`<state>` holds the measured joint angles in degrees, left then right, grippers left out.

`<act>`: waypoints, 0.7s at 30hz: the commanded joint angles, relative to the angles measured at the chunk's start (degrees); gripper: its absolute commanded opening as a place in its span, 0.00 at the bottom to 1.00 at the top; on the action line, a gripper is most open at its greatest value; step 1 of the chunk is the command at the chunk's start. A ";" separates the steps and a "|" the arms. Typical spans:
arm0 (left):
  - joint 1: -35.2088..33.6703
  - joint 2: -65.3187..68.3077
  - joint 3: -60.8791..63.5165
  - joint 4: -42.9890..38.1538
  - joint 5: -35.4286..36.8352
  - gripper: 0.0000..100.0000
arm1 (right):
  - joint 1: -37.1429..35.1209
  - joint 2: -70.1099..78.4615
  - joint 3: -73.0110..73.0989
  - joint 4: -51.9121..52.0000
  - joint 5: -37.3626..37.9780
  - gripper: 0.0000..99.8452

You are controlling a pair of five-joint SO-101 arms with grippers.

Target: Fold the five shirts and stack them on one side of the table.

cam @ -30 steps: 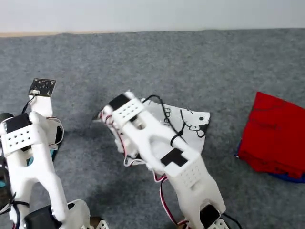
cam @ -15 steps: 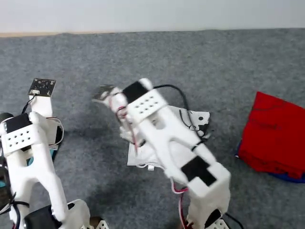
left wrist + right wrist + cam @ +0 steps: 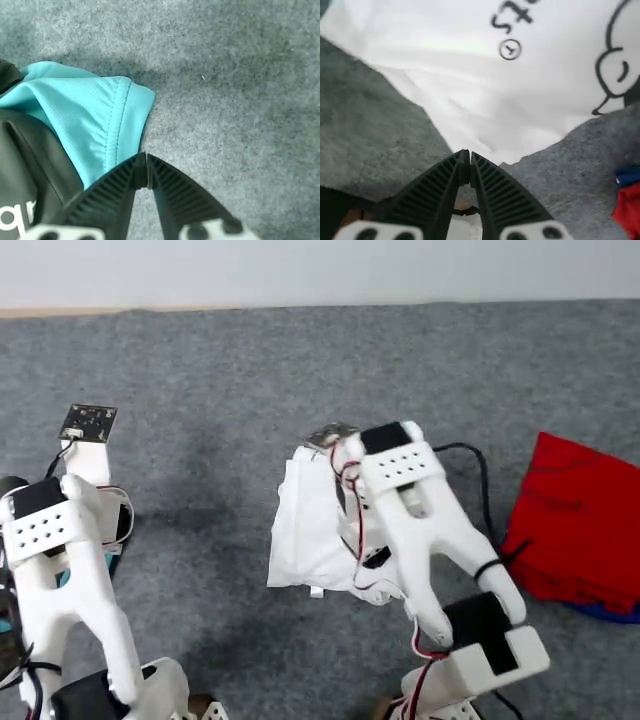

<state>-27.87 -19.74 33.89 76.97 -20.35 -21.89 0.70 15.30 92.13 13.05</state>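
Observation:
My right gripper (image 3: 466,155) is shut on the edge of a white shirt (image 3: 485,75) with black print, and the cloth tapers up to the closed tips. From above, the white shirt (image 3: 312,530) lies mid-table, folded over, printed side up, with the right arm (image 3: 410,500) across it. A folded red shirt (image 3: 572,520) lies on a blue one (image 3: 605,612) at the right edge. My left gripper (image 3: 146,162) is shut and empty, just above the hem of a teal shirt (image 3: 95,120) beside a black cloth (image 3: 25,165).
Grey carpet (image 3: 300,370) covers the whole table. The left arm (image 3: 60,540) stands over the teal and black cloth at the left edge. Open carpet lies behind both arms and between the white shirt and the red stack.
My right arm swung from left to right across the white shirt. The left arm stayed still.

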 commanded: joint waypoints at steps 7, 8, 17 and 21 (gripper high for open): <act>0.00 -2.02 -0.13 -1.76 0.35 0.01 | 3.30 -4.00 12.31 -14.64 -1.32 0.01; 0.00 -2.02 -0.13 -1.76 0.35 0.01 | 4.26 -4.00 14.51 -16.04 -1.23 0.01; 0.09 -2.02 0.48 -1.85 0.35 0.01 | 11.30 -4.62 25.32 -19.91 2.81 0.01; 1.67 -2.02 0.48 -1.76 0.44 0.01 | 9.01 -4.62 21.54 -19.03 2.73 0.01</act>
<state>-27.43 -19.74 34.59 75.91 -20.35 -12.04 -2.81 40.00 72.53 15.34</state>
